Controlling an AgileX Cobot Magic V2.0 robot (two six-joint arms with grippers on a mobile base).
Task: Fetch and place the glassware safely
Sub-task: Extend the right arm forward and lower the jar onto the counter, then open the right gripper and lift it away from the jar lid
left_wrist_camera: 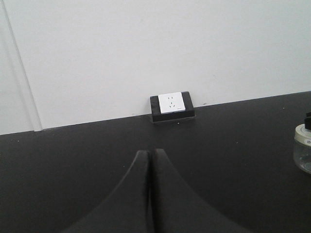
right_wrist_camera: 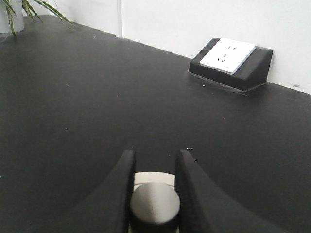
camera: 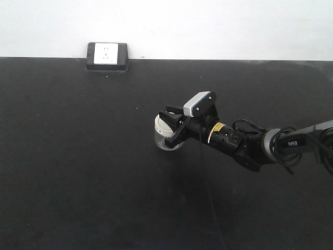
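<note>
One glass jar (camera: 167, 136) sitting upright on black surface (camera: 78, 166), right of centre, well apart from socket box (camera: 107, 56) at back wall. Right tool (camera: 171, 125) reaching in from right, fingers (right_wrist_camera: 121, 194) pinching raised knob (right_wrist_camera: 154, 204) on jar's cream lid (camera: 164, 125). Left tool (left_wrist_camera: 149, 194) hanging over bare surface, fingers pressed together, gripping nothing; jar showing at right edge of left wrist view.
</note>
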